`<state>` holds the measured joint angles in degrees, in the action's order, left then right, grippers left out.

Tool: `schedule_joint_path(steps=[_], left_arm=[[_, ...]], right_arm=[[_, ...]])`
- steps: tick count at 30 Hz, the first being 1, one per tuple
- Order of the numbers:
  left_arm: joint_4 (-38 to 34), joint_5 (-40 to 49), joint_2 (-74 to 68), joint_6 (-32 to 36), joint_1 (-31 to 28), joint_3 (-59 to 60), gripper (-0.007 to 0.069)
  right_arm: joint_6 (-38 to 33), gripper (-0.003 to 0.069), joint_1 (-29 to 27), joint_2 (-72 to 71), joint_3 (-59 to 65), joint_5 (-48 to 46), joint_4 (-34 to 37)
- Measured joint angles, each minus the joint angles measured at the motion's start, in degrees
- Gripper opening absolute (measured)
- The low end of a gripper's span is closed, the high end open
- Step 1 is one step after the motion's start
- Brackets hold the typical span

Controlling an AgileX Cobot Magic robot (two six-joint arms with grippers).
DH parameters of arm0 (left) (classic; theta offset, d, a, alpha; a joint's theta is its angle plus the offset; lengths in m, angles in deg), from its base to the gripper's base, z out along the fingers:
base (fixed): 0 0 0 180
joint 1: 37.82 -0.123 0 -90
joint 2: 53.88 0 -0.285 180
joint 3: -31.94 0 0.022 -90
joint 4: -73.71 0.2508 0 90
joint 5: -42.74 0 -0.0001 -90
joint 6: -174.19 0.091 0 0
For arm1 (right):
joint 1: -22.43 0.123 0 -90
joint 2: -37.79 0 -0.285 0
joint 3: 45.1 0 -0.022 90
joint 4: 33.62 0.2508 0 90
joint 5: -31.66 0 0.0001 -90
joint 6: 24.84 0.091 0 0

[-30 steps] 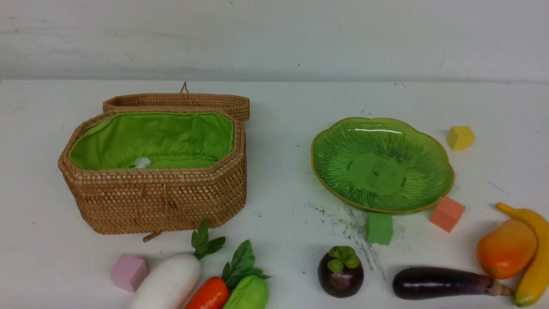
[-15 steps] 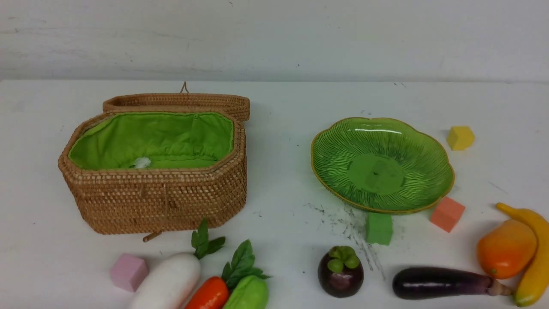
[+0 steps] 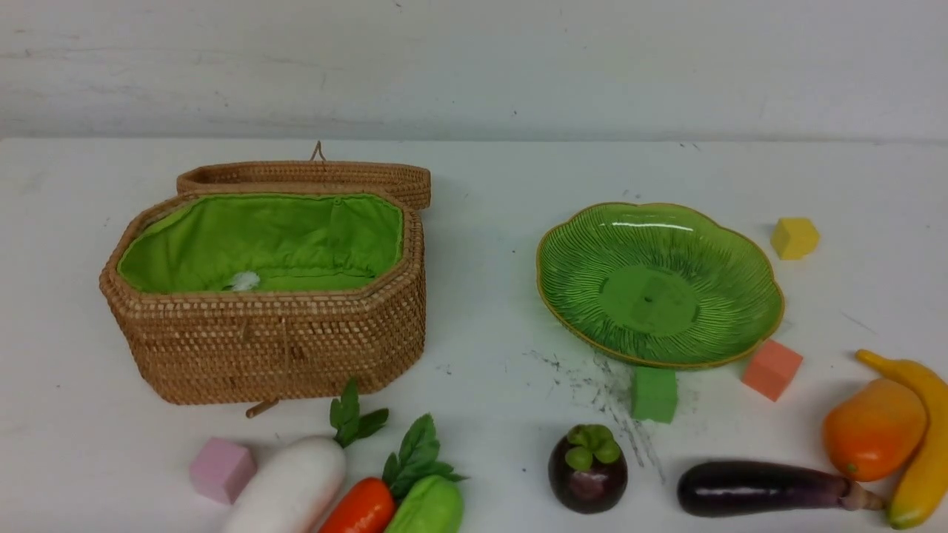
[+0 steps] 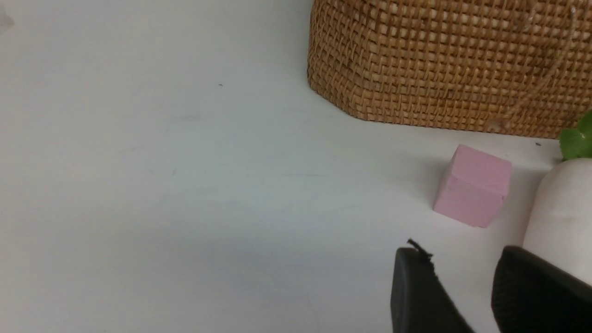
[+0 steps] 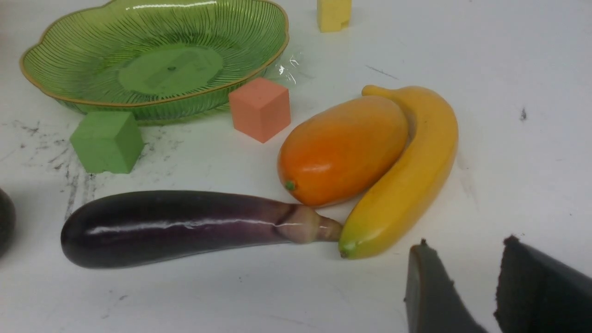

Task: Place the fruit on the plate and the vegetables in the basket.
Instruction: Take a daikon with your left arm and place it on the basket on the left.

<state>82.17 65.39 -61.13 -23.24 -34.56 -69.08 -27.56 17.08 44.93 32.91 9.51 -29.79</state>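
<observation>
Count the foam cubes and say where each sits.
4: pink cube beside the radish; green cube and orange cube at the plate's near rim; yellow cube right of it. The basket could hide more.

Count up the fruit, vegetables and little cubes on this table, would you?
Fruit: 3 (mangosteen, mango, banana)
Vegetables: 4 (white radish, carrot, leafy green vegetable, eggplant)
Foam cubes: 4 (pink cube, green cube, orange cube, yellow cube)
Total: 11

L gripper (image 4: 465, 296) hangs low, angled down & fwd, black jaws parted, nothing btwn them. R gripper (image 5: 476, 296) same deal: jaws apart, empty, low.
</observation>
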Motion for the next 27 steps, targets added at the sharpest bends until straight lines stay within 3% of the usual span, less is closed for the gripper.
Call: schedule_joint_path(steps=[10, 20, 27], left_arm=[[0.1, -1.9, 0.0, -0.5, 0.0, 0.0, 0.0241], [0.1, -28.4, 0.0, -5.8, 0.0, 0.0, 0.0241], [0.2, -45.3, 0.0, -17.5, 0.0, -0.2, 0.0241]], right_arm=[[0.0, 0.0242, 0.0, 0.0, 0.0, 0.0, 0.0], [0.0, 0.0242, 0.0, 0.0, 0.0, 0.0, 0.0], [0.0, 0.0242, 0.0, 0.0, 0.0, 0.0, 0.0]])
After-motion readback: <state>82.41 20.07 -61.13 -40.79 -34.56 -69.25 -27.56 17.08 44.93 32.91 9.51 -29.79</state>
